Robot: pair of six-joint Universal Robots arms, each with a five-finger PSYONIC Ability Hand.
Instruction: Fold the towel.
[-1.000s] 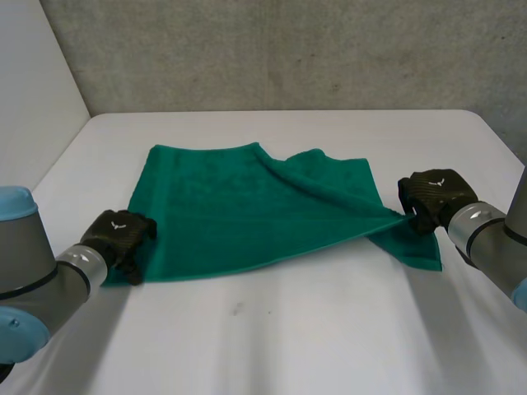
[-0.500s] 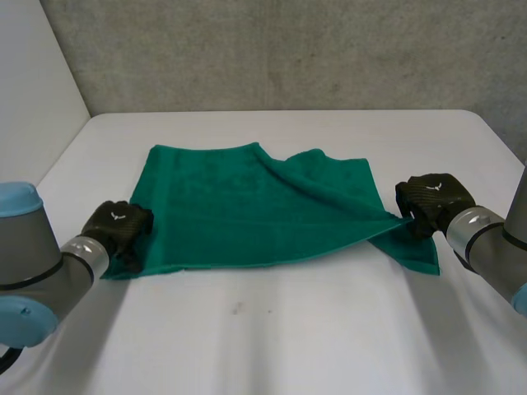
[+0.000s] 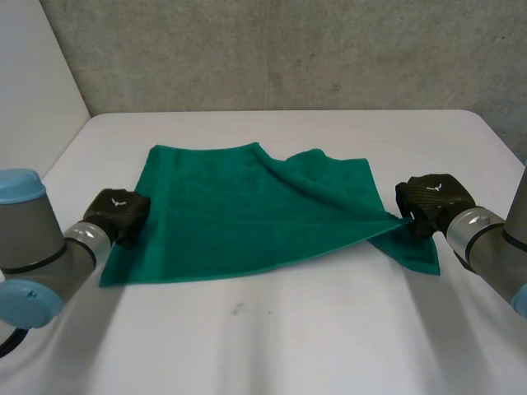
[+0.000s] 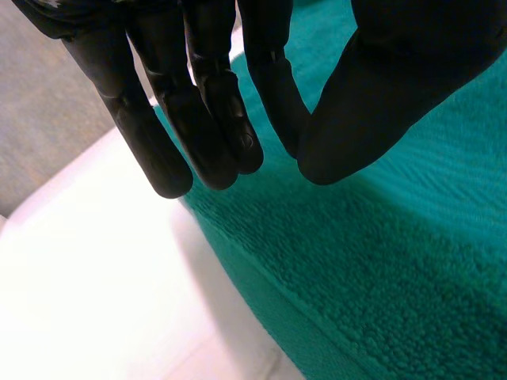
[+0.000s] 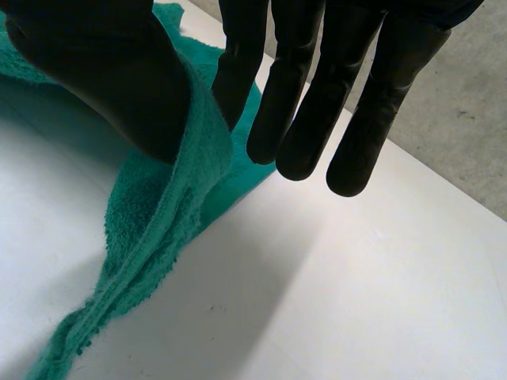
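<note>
One towel [image 3: 247, 214], one table [image 3: 329, 329]: right hand [image 3: 432, 202] in a pinch on towel edge, left hand [image 3: 118, 216] slack, empty.

Head view: back of the left hand [image 3: 118, 216] covers its own fingers and the towel [image 3: 247, 214] edge beneath. Right hand [image 3: 430, 200] covers the towel corner it holds. Left arm [image 3: 33, 263] and right arm [image 3: 494, 243] run off frame. Left wrist view: whether the fingertips [image 4: 226, 150] touch the towel, I cannot tell.

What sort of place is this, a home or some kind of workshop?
Most likely a robot test lab, not a home: a bare white table, a plain grey wall behind it, and two robot arms working on a green towel.
</note>
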